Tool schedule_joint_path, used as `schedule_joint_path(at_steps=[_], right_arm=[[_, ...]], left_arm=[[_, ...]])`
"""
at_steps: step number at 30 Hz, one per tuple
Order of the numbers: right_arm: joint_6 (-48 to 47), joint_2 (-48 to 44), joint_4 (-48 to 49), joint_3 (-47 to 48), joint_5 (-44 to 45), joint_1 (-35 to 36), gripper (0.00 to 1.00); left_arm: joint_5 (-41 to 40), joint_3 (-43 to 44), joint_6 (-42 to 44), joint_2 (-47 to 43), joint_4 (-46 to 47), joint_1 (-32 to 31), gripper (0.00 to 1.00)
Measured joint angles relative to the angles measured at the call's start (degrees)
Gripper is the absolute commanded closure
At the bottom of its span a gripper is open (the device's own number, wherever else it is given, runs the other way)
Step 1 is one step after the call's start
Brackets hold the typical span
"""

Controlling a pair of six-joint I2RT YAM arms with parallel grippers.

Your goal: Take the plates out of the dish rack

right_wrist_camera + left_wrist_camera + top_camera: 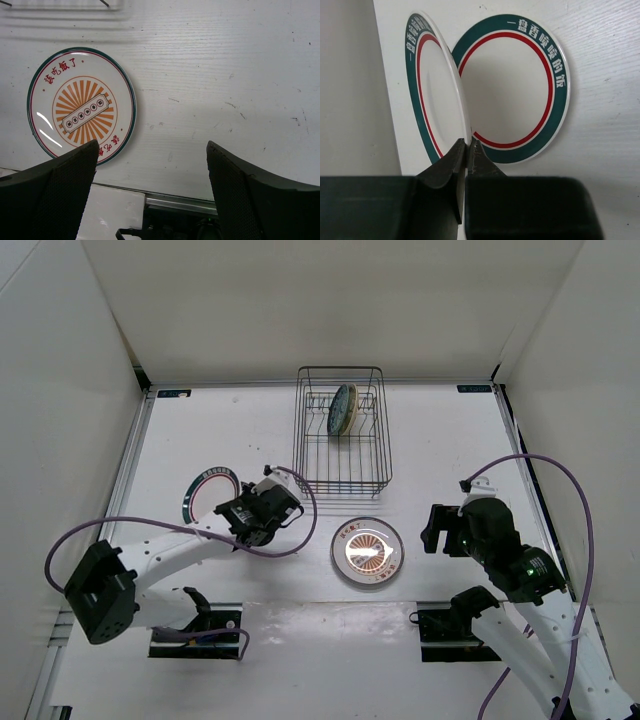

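A green-rimmed plate is held by its edge in the left gripper — tilted beside its twin on the table — and is to be laid flat. The right gripper gapes empty; a teal plate stands in the rack.

White table; on it dish rack, sunburst plate, green-rimmed plate

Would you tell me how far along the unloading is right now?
Done: the sunburst plate and a green-rimmed plate lie on the table. In hand: the left gripper pinches a second green-rimmed plate by its rim. Remaining: one teal and one tan plate in the dish rack.
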Motion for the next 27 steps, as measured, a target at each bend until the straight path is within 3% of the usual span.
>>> schedule_joint_path(at_steps=[7,10,15,27], right_arm=[[0.0,0.0,0.1,0.0,0.0,0.0,0.11],[0.0,0.0,0.1,0.0,0.0,0.0,0.11],[0.0,0.0,0.2,0.0,0.0,0.0,0.11],[0.0,0.0,0.3,0.0,0.0,0.0,0.11]], left_arm=[[0.2,-2.7,-3.2,3.8,3.5,-0.7,1.00],[0.2,-2.7,-3.9,5.7,4.6,-0.8,0.93],[0.3,-2.7,-4.6,8.3,5.9,-0.8,0.93],[0.2,-0.9,-3.8,13.3,7.6,-0.8,0.79]])
